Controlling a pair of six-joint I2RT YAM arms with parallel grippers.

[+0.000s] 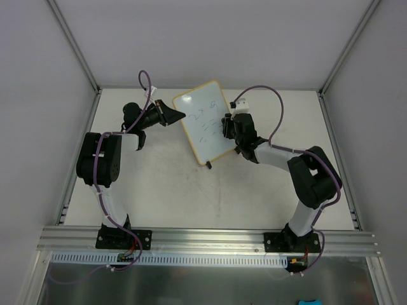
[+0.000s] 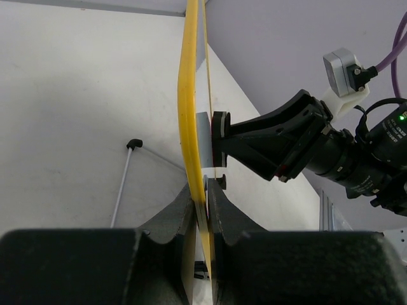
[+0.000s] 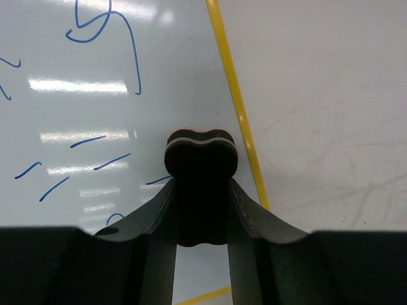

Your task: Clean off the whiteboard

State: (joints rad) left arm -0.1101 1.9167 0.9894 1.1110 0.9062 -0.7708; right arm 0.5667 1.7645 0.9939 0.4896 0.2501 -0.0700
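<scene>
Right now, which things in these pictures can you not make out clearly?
- Top view: the blue writing on the whiteboard is too small to read.
- Left wrist view: the whiteboard shows only its yellow edge, so its written face is hidden.
- Right wrist view: the eraser in the right pincer covers some strokes, and the picture's edges cut off others.
- Top view: the right pincer hides the eraser.

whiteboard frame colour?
Yellow. The whiteboard frame shows best edge-on in the left wrist view.
</scene>
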